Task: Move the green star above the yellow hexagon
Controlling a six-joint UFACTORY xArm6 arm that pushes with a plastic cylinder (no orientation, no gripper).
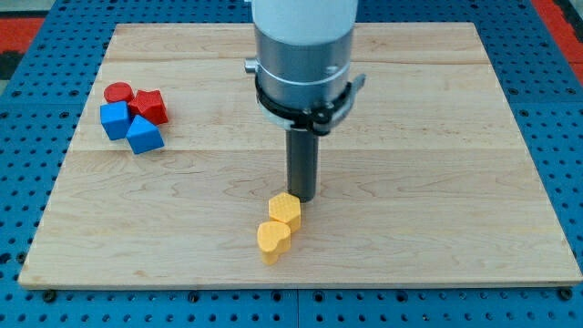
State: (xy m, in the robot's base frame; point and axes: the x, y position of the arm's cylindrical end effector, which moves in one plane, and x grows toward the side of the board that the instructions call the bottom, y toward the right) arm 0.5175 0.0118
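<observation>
**woodshop_bot:** So, current layout. My tip is down on the wooden board, around the middle and a bit toward the view's bottom. It sits just at the upper right of the yellow hexagon, basically touching it or a hair off; I can't tell which from this angle.

**pegboard_pete:** What's next to the hexagon?

**woodshop_bot:** A yellow heart, touching the hexagon on its lower left. The two make a short diagonal line toward the view's bottom.

**pegboard_pete:** And the green star? Isn't that the one you're supposed to move?

**woodshop_bot:** Can't see it anywhere. The arm's big grey and white body covers a chunk of the board's top middle, so whether it's behind there, I can't tell.

**pegboard_pete:** Claw open or closed?

**woodshop_bot:** No claw on this rig, just a straight dark rod, so nothing to be apart or together.

**pegboard_pete:** Anything else on the board?

**woodshop_bot:** A tight cluster at the view's left, well apart from me: red cylinder at the top left, a red block beside it on the right (shape's hard to call), blue cube under the cylinder, and a blue block at the lower right that looks wedge-ish.
</observation>
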